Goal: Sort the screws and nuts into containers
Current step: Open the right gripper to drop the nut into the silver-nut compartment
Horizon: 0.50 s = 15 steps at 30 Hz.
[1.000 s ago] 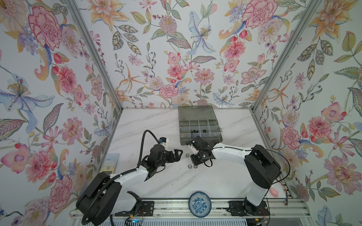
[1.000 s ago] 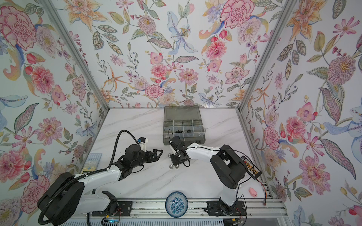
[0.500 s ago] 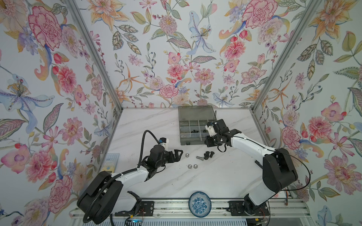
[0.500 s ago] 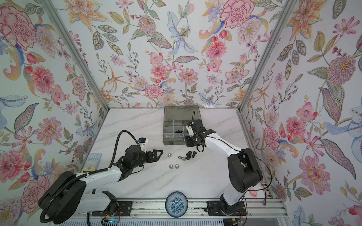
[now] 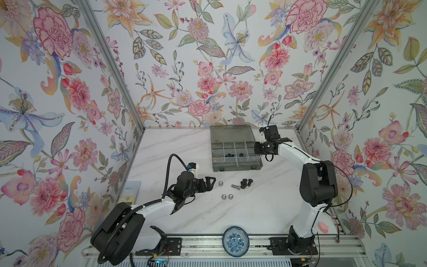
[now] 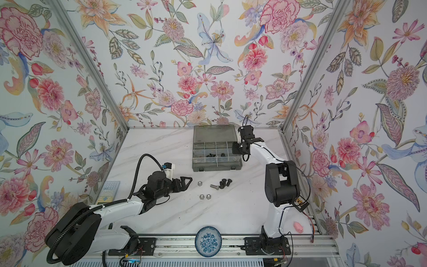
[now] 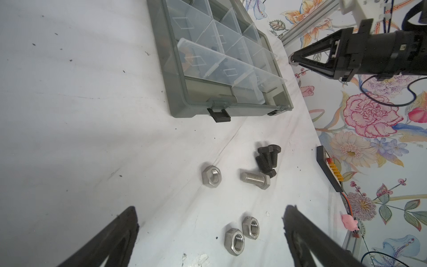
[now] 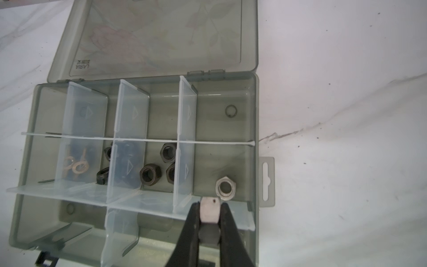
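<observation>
- Silver nut (image 8: 209,213): we found it clamped in the right jaws, over the organiser box's (image 8: 219,129) end compartment holding a second nut (image 8: 225,187).
- Left jaws gaped wide near loose nuts (image 7: 211,175) and screws (image 7: 268,159) on the desk (image 7: 92,138).

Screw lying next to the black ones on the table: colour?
Silver. The screw shows best in the left wrist view.

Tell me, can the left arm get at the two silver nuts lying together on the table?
Probably yes: the left end effector is open, and the two silver nuts lie just ahead of it with nothing in between.
</observation>
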### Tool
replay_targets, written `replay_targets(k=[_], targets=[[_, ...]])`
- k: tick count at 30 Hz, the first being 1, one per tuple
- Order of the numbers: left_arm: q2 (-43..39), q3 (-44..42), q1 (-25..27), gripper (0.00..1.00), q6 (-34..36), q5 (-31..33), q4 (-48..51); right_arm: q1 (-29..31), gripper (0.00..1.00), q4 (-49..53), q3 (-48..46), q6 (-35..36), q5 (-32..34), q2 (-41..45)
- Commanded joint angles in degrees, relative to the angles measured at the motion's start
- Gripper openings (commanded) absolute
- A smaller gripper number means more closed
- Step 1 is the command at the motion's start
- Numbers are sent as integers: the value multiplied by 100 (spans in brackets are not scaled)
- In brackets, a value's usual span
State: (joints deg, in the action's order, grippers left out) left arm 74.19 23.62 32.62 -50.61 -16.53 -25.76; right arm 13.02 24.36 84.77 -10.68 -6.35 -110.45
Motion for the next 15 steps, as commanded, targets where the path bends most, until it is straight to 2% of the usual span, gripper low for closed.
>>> replay_targets(k=[1, 11, 15], targets=[[-148, -33, -68, 99, -36, -32, 33, -7, 0, 53, 327, 70, 56, -281], [-311, -67, -80, 99, -37, 19, 150, -45, 0, 50, 758, -83, -185, -859], [-335, -85, -85, 99, -40, 41, 168, -45, 4, 47, 786, -84, -250, -931]])
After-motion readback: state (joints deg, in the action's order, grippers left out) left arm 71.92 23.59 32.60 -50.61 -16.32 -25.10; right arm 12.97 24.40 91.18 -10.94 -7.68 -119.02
